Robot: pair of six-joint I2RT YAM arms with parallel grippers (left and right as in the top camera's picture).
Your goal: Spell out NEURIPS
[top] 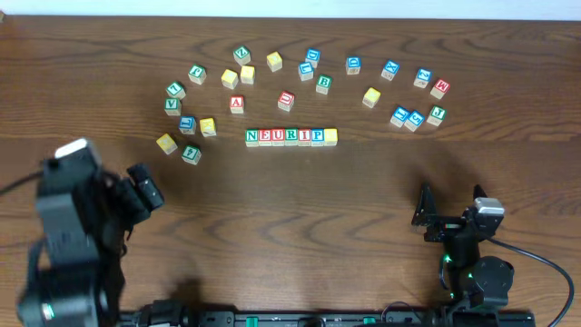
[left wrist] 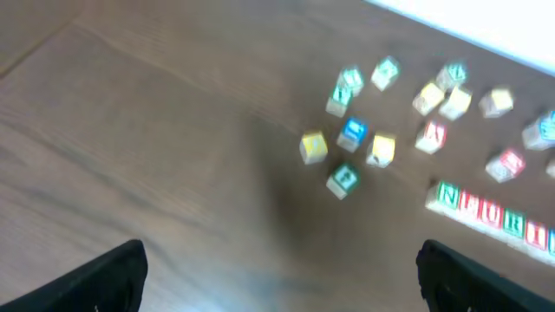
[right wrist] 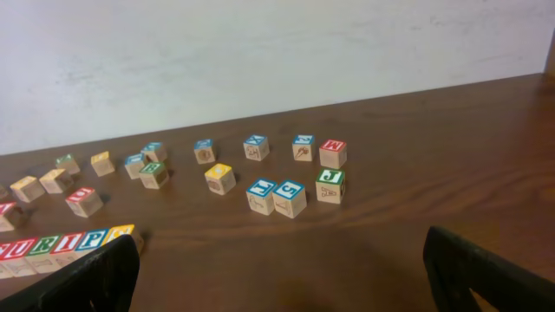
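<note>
Midtable, NEURIPS row (top: 291, 136) sits well apart from left pincer (left wrist: 279, 260) and right pincer (right wrist: 279, 251).

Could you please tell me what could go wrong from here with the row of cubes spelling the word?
1. The last cube in the row shows a yellow top with no readable S, so the word may read NEURIP.
2. The row's cubes sit touching, so turning that end cube could push its neighbours out of line.
3. Loose cubes, such as the red-lettered cube, lie not far behind the row and could be knocked into it during a reach.
</note>
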